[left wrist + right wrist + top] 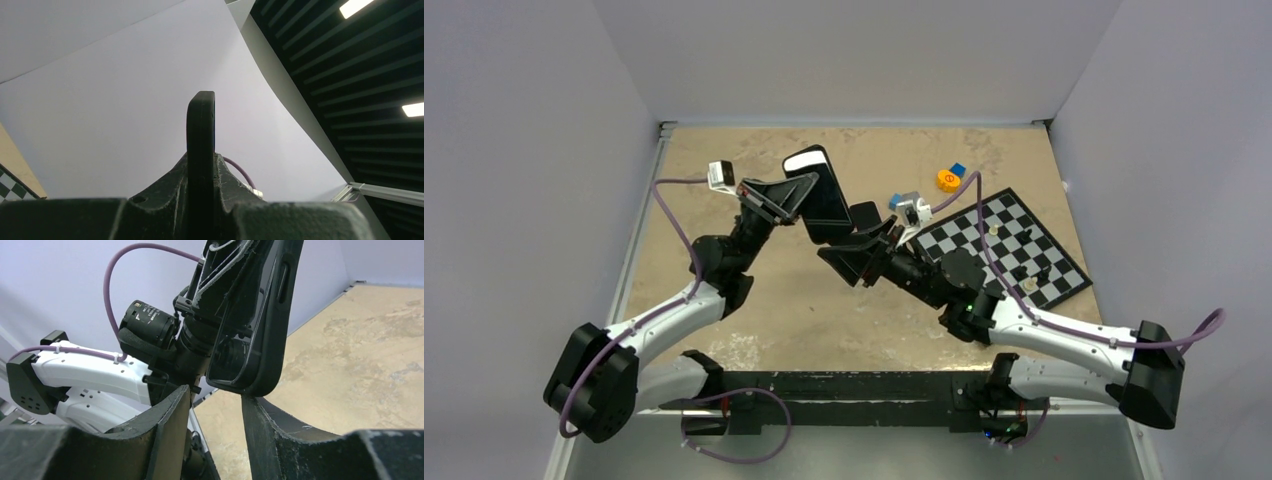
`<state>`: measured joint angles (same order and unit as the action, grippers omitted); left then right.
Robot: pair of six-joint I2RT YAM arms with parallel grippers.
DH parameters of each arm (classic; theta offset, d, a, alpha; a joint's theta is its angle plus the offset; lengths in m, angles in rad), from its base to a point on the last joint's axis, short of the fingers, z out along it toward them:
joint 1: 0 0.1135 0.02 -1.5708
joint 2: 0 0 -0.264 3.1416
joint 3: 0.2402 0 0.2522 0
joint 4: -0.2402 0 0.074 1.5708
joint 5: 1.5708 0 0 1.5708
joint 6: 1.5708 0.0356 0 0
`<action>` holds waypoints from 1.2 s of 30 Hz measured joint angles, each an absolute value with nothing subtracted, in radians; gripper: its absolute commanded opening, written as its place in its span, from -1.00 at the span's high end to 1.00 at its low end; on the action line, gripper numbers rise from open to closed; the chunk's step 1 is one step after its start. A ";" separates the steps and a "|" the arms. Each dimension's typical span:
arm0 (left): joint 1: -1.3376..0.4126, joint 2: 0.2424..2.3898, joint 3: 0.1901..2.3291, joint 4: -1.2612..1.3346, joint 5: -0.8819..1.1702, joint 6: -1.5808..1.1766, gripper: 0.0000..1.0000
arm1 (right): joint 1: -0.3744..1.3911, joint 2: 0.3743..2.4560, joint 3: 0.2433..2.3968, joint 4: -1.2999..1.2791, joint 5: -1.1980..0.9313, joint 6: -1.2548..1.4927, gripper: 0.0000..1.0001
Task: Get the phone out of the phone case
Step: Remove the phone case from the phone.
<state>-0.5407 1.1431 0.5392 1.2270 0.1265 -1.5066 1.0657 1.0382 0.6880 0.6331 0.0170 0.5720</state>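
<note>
left hand: clamped on phone case, held aloft
right hand: parted, at phone case's lower end
phone: apparently not yet out
remaining: whole extraction

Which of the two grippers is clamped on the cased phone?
The left gripper: its jaws are shut on the cased phone, while the right gripper stands open beside it.

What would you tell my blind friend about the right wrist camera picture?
A black phone case, clamped by the left gripper, hangs just above the open fingers of the right gripper. A tan table lies behind.
</note>
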 measured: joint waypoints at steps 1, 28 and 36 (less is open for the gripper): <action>-0.543 1.143 0.542 1.227 0.126 -1.507 1.00 | 1.066 1.043 0.688 0.645 0.017 0.566 0.08; -0.550 1.132 0.567 1.241 0.079 -1.507 1.00 | 1.067 1.165 0.787 0.694 0.019 0.441 0.46; -0.554 1.113 0.567 1.242 0.062 -1.499 1.00 | 1.074 1.177 0.787 0.738 0.023 0.505 0.86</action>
<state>-0.5537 1.1130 0.5671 1.2415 0.0616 -1.4986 1.0744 1.1774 0.7872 0.7380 0.0235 0.5049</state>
